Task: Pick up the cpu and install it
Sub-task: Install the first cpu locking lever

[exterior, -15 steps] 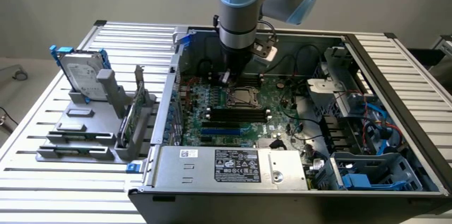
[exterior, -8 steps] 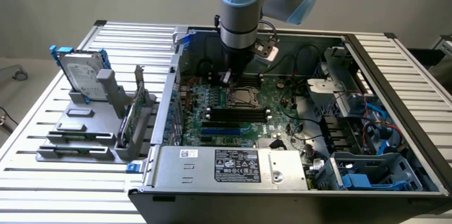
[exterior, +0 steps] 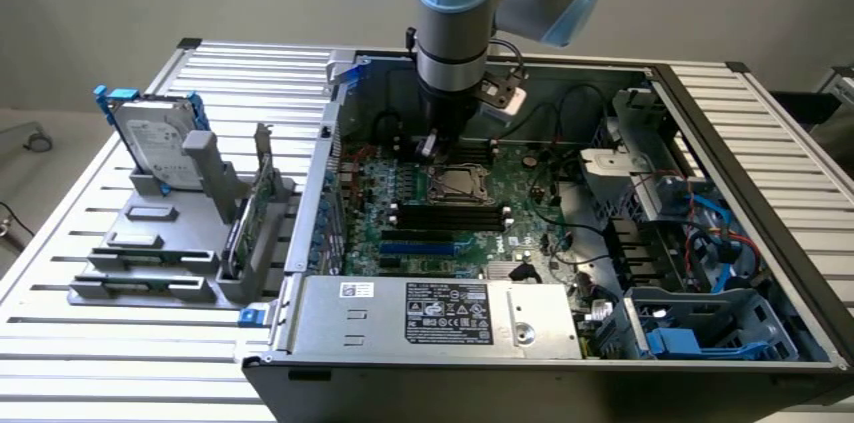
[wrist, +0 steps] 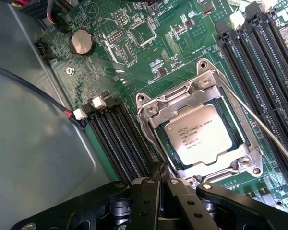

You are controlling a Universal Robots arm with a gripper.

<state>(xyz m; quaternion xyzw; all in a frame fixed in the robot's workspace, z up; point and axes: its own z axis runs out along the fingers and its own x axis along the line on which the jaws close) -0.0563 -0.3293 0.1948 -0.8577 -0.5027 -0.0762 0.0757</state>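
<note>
Hovering w/ fingers clenched, empty, gripper sits just beside socket, frame's lower centre; cpu lies seated inside. Risk: fingers bumping cpu or lever, bending pins.

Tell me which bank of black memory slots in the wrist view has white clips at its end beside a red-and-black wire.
The bank running up beside the claw, next to the grey metal wall. The other bank lies across the cpu.

I see the cpu, silver-topped with printed text. It lies flat, seated inside the open metal-framed socket on my motherboard.
</note>
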